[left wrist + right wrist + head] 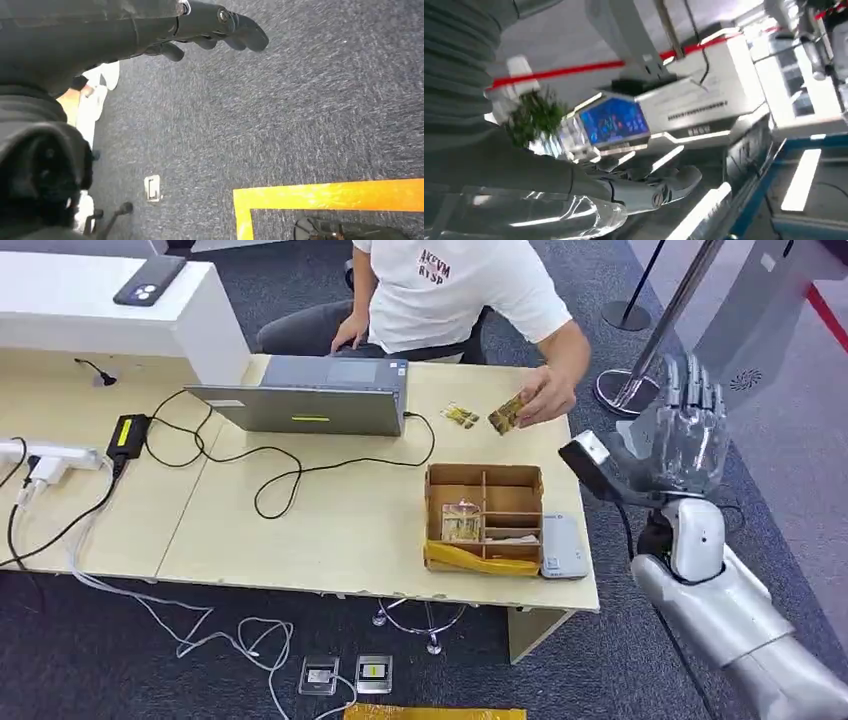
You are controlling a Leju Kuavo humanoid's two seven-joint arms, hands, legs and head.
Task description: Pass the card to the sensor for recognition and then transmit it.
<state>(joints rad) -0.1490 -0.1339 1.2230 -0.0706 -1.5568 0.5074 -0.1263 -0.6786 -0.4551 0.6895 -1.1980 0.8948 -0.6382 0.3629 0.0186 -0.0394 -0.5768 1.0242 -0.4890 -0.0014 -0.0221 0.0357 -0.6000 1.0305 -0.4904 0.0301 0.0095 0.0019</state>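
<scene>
Right hand raised empty, near the person's card.

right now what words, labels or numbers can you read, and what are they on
"AKEVM" above "RYSP" or similar, red print on the person's white t-shirt, blurred, so the letters are uncertain.
White device beside the cardboard box: small marking, too small to read.
Card in the person's hand: print unreadable.
White counter in the right wrist view: dark line of text, too blurred to read.

Dark grey carpet underfoot, crossed by yellow tape. Pale wooden table ahead, white counter behind at left. Metal stanchion base beyond, red barrier strip and bright ceiling lights.
</scene>
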